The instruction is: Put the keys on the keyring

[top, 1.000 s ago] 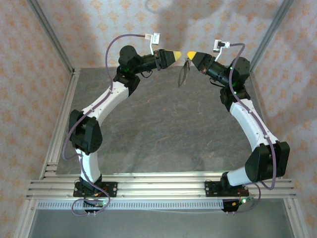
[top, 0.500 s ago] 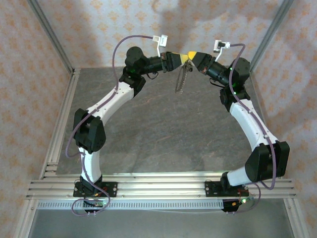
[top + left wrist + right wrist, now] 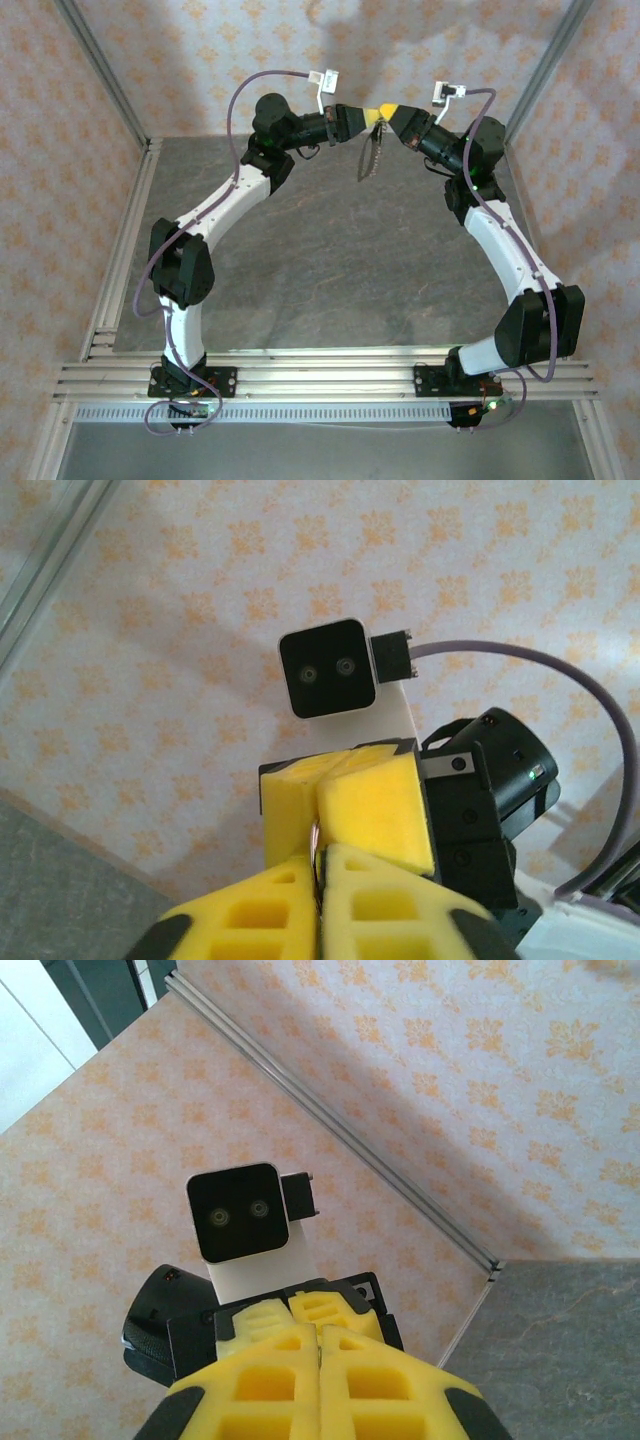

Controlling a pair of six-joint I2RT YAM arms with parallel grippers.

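High above the back of the table my left gripper [image 3: 371,117] and right gripper [image 3: 387,112] meet tip to tip, both shut. The keyring [image 3: 368,156], a thin silvery loop with its chain, hangs straight down from where the yellow tips touch. In the left wrist view my left gripper [image 3: 322,858] pinches a thin metal sliver of the keyring [image 3: 319,840] that runs up into the right gripper's closed pads [image 3: 375,805]. In the right wrist view my right gripper [image 3: 320,1335] is pressed shut against the left fingers [image 3: 335,1312]. I cannot make out the keys.
The grey table [image 3: 330,260] lies far below the grippers. Patterned walls [image 3: 200,60] close off the back and sides, with metal corner posts [image 3: 100,70]. An aluminium rail [image 3: 320,380] carries both arm bases at the near edge.
My left gripper moved right to the right gripper's tips and closed there. The hanging keyring swung slightly. The right arm held its place.
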